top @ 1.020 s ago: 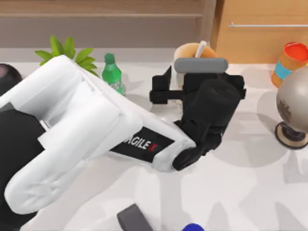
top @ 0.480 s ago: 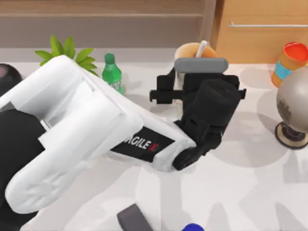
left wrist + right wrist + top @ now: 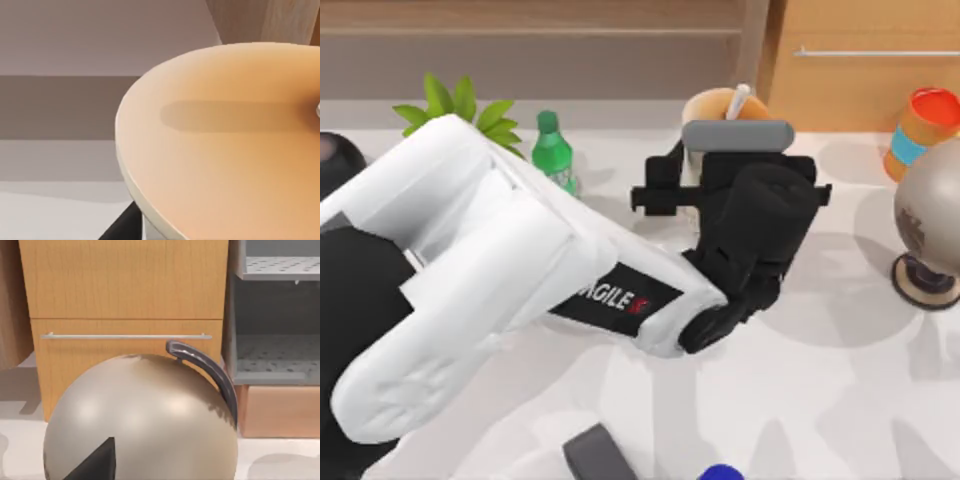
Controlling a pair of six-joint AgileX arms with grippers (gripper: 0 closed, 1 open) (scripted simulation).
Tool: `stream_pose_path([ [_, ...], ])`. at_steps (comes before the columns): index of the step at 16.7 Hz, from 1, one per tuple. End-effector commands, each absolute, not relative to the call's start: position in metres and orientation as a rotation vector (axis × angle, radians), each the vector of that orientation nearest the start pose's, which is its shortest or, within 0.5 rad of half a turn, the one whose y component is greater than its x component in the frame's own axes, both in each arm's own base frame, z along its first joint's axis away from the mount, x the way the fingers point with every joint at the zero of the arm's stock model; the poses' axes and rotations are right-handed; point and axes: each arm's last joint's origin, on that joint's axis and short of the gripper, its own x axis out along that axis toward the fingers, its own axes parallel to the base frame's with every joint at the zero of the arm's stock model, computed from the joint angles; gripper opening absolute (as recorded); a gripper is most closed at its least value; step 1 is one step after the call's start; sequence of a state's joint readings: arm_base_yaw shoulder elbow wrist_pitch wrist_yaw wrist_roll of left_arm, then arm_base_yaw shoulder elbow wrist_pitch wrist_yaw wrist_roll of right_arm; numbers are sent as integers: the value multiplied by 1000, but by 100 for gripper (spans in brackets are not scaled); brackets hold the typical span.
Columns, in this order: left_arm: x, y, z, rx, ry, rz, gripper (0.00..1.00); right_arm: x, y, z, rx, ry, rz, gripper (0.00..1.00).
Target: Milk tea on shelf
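Top view: our left gripper (image 3: 692, 172) sits at the upright milk tea (image 3: 720, 108), just before the shelf (image 3: 530, 30); we cannot tell its jaws' state. Lift goes straight up.

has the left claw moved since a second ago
Yes, slightly: in the top view the left claw's jaws have edged closer around the milk tea, which sits unchanged below the shelf.

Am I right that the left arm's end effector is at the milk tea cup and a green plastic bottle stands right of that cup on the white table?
Not quite: in the top view the green plastic bottle stands left of the tan-topped milk tea cup, where the left end effector is.
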State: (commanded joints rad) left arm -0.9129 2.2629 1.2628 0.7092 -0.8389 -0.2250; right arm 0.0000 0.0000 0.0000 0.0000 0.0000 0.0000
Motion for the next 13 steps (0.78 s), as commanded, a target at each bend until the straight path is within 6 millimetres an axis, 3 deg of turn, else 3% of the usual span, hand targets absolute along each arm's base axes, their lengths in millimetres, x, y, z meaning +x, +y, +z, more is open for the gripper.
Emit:
stream_pose_path([
  [13, 302, -349, 114, -7, 198, -30, 0, 106, -1, 160, 0, 0, 0, 100],
])
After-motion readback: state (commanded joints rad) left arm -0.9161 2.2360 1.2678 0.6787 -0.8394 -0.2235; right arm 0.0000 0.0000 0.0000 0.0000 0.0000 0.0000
